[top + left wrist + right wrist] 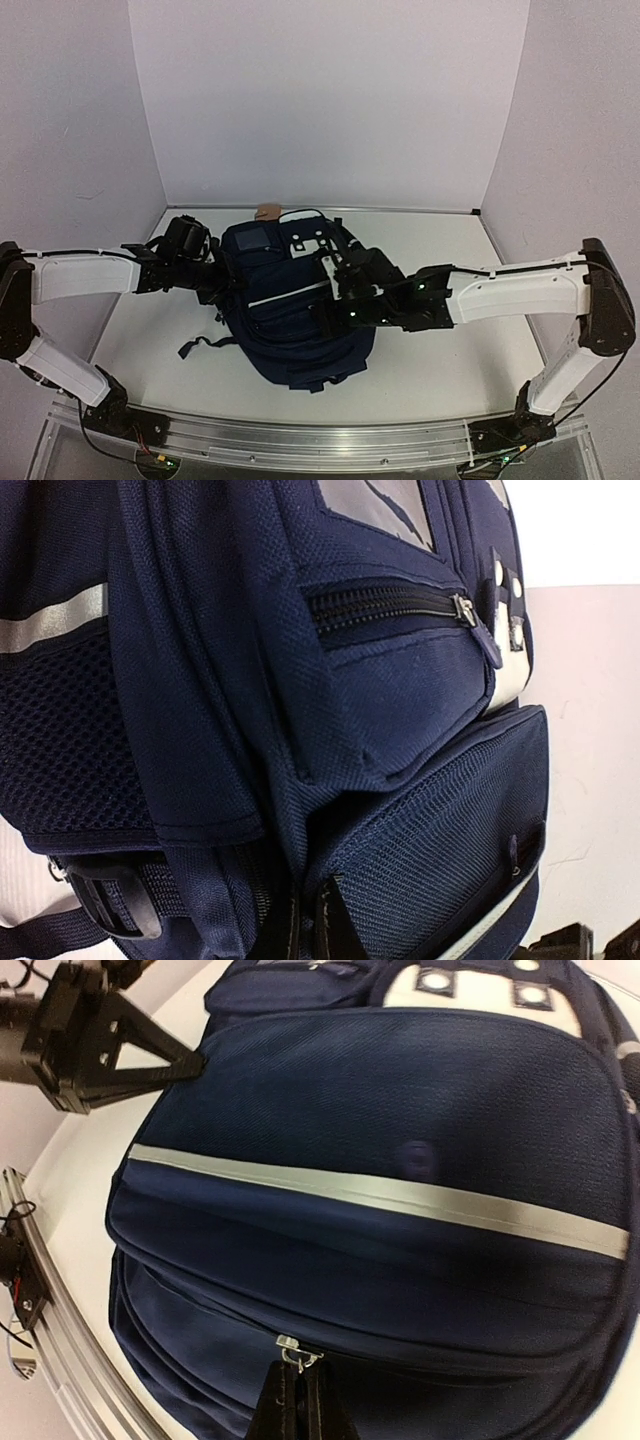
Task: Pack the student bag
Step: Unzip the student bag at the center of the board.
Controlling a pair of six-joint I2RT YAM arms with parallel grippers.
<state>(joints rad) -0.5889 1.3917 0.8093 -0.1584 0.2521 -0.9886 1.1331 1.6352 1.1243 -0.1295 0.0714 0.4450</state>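
Student bag (295,310) lay mid-table (450,360) between the two arms, front pocket up, one dark strap (200,346) trailing out on the left arm's side.

Right gripper (300,1400): jaws pressed together, pinching the zipper pull (289,1351) on the seam below the reflective stripe (380,1195). Only the metal loop showed above the tips; the tab was hidden between them.

Left gripper (188,1060): jaws closed, tip against the bag's side. Couldn't tell if any fabric was caught. Its own wrist view was filled by the bag, with the fingers cut off as dark shapes at the bottom edge. That view also showed a shut pocket zipper (390,602), mesh panels and a black buckle (115,905), partly cropped.

Overhead, both grippers were dark against navy and hard to separate from the bag. Small tan object (268,211) behind the bag was mostly hidden, couldn't identify it.
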